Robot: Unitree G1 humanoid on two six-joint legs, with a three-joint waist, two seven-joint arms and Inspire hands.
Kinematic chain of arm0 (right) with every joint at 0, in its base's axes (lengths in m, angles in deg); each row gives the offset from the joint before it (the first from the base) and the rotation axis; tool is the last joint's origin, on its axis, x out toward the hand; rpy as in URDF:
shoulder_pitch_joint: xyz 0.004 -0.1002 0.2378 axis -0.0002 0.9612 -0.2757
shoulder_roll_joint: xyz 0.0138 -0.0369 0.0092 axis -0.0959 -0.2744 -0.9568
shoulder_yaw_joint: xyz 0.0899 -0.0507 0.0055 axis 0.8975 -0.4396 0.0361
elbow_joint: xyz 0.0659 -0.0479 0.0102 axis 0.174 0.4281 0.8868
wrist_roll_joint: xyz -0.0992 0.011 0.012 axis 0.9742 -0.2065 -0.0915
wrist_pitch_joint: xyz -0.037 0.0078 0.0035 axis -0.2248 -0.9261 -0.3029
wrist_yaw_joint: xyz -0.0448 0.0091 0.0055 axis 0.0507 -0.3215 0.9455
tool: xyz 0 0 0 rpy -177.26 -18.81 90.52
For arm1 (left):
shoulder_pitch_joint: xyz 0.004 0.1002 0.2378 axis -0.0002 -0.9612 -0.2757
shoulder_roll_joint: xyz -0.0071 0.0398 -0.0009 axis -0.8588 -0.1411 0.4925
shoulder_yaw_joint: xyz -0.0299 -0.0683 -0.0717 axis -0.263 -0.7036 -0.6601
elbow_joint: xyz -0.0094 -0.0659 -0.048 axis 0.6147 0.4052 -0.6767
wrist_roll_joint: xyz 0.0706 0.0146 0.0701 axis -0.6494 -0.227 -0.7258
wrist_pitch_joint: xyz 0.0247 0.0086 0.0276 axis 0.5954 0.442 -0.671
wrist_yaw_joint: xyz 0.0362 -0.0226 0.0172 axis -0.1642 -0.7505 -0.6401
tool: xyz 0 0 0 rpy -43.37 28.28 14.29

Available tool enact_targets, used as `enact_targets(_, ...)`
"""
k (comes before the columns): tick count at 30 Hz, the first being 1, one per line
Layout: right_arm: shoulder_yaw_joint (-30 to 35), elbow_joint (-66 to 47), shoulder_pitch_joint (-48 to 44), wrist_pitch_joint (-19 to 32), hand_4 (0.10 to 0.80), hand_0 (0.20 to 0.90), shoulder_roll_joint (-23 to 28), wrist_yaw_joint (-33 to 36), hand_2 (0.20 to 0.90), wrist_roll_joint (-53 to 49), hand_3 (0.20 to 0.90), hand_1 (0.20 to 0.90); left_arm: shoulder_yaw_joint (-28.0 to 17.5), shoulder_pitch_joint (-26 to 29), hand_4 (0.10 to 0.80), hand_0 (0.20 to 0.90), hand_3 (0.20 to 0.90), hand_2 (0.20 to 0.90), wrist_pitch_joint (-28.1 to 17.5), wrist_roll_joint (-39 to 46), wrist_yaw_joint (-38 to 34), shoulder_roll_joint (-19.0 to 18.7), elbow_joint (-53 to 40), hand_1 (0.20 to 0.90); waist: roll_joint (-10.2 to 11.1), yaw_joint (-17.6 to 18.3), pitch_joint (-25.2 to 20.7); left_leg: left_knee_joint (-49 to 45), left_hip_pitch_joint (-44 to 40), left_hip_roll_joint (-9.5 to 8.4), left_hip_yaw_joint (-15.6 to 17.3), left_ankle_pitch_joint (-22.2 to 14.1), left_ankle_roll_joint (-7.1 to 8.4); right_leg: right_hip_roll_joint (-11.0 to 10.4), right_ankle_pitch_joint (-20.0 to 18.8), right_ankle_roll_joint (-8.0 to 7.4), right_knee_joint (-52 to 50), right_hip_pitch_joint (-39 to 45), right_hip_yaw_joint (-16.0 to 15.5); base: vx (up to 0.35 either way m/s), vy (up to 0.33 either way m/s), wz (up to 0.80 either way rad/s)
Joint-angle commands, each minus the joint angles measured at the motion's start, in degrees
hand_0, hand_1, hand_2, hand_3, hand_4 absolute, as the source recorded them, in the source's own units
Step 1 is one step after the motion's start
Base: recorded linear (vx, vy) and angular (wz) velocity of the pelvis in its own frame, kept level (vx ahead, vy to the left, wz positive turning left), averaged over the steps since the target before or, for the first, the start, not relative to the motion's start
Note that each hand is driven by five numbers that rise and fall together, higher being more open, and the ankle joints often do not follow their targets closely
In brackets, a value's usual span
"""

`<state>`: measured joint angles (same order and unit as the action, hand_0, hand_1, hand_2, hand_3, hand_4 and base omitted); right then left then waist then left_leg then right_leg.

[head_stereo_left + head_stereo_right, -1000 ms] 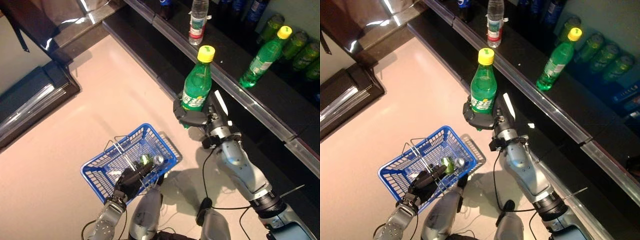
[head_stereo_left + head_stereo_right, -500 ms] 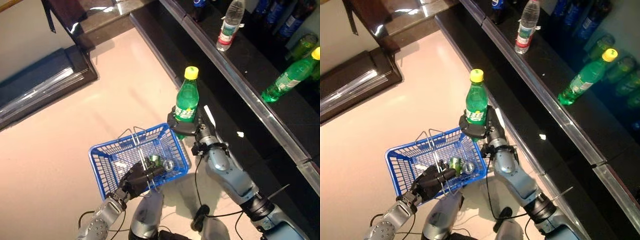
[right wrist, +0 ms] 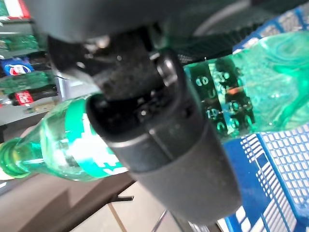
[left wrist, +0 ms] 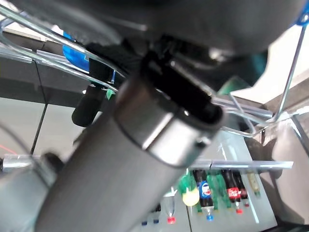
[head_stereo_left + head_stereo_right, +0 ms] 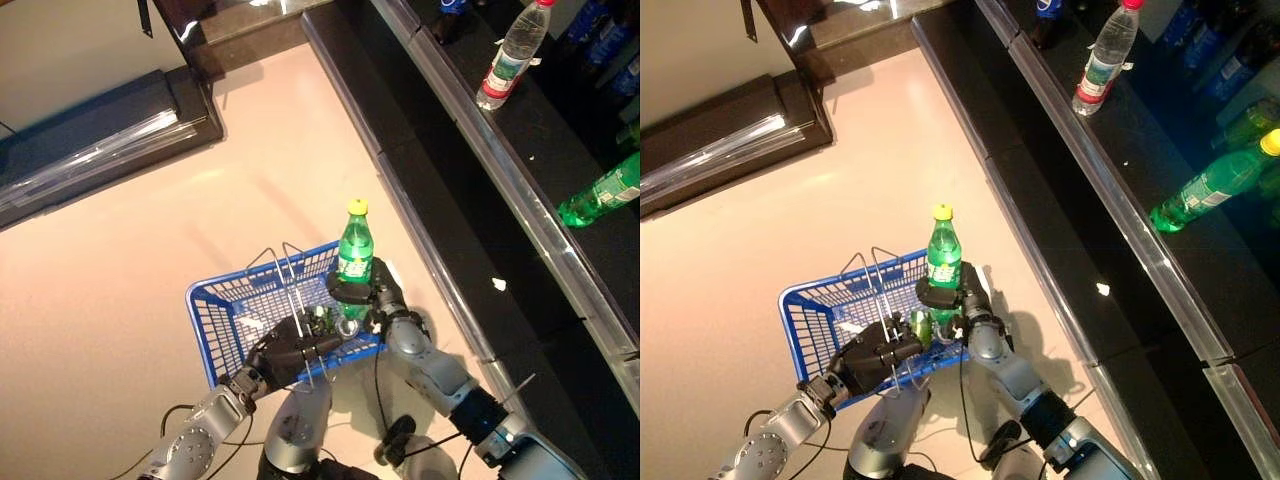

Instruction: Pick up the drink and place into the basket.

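Observation:
A green drink bottle [image 5: 355,254] with a yellow cap stands upright in my right hand [image 5: 372,291], whose fingers are curled round its lower half. It hangs over the right end of the blue wire basket [image 5: 222,318], its base at about rim height. The right wrist view shows the same green bottle [image 3: 63,145] in the hand's grip, with the blue mesh [image 3: 280,159] just beyond. My left hand [image 5: 288,351] is shut on the basket's wire handles [image 5: 296,300] at the near rim. A small green can [image 5: 322,318] lies inside the basket.
A dark shelf unit [image 5: 520,170] runs along the right, with a clear water bottle [image 5: 505,55] and a green bottle [image 5: 600,195] standing on it. A dark low platform [image 5: 100,130] sits at the far left. Pale floor surrounds the basket.
My right hand has brought the green bottle down and leftward, from beside the shelf to just over the basket's right end. The camera view has shifted too. The left hand keeps its hold.

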<state>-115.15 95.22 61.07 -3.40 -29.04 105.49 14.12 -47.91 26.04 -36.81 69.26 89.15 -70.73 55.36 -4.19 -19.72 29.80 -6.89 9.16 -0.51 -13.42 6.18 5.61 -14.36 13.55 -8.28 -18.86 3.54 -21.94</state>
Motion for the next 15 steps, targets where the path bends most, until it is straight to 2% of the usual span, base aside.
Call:
enact_targets(1,-3.0,-1.6,-2.8,4.2,0.100,0.300,-5.3,-0.6,0.300,-1.0,0.200,0.300,3.5,3.7,0.100,0.300,0.200,0.300,-3.1,6.9,14.9,3.7,-18.7,0.300,0.4,-1.1,-8.2,-6.7,1.6,0.68,0.1,-4.2,-1.20,1.1,-7.6,5.48,3.1,-1.6,-1.7,0.011,-0.008,0.10)
enact_targets(11,-4.2,5.1,-3.5,3.6,0.100,0.300,-7.3,-2.7,0.300,-3.4,0.200,0.300,4.1,4.9,0.100,0.300,0.200,0.300,-1.4,6.4,16.1,4.1,-19.3,0.300,-0.3,-2.0,-7.1,-7.0,2.2,0.07,-0.8,-4.1,-1.24,0.4,-7.8,5.25,2.8,-1.9,-2.1,0.010,-0.001,0.06)
enact_targets(15,-4.6,12.2,-6.3,3.9,0.100,0.300,-9.9,-6.2,0.300,-7.1,0.200,0.300,5.5,6.5,0.100,0.300,0.200,0.300,0.3,5.4,17.4,4.5,-19.5,0.300,-0.9,-2.9,-6.3,-7.0,2.9,-0.60,-1.4,-3.8,-1.51,0.0,-8.2,4.89,2.8,-2.1,-2.3,0.027,0.005,0.03)
